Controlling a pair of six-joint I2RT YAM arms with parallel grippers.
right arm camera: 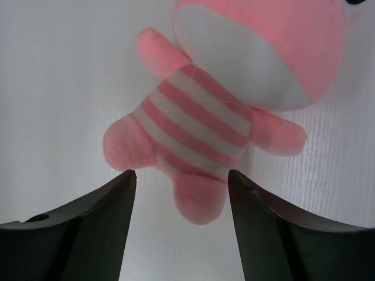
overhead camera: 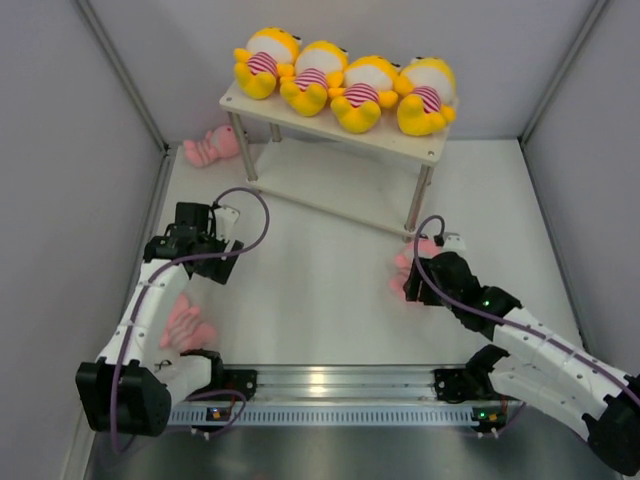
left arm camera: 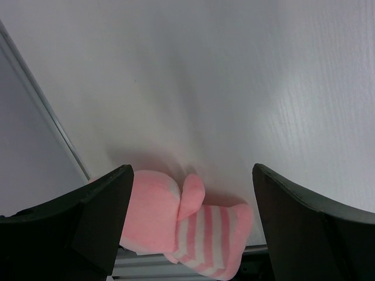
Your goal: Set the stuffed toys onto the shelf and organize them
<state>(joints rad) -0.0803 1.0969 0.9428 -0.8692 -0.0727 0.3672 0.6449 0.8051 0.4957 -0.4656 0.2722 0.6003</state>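
The shelf (overhead camera: 385, 138) stands at the back with several yellow stuffed toys (overhead camera: 360, 90) in a row on its top board. A pink toy (overhead camera: 210, 147) lies on the floor beside the shelf's left leg. Another pink toy (overhead camera: 188, 325) (left arm camera: 205, 234) lies by the near rail, partly under the left arm. My left gripper (overhead camera: 205, 255) (left arm camera: 191, 175) hangs open above it, apart from it. A third pink toy (overhead camera: 412, 262) (right arm camera: 199, 117) lies face up by the shelf's right leg. My right gripper (overhead camera: 412, 285) (right arm camera: 181, 175) is open, its fingertips on either side of one of the toy's legs.
Grey walls close in the white table on the left, back and right. A wide board sits low between the shelf's legs. The aluminium rail (overhead camera: 340, 380) with both arm bases lines the near edge.
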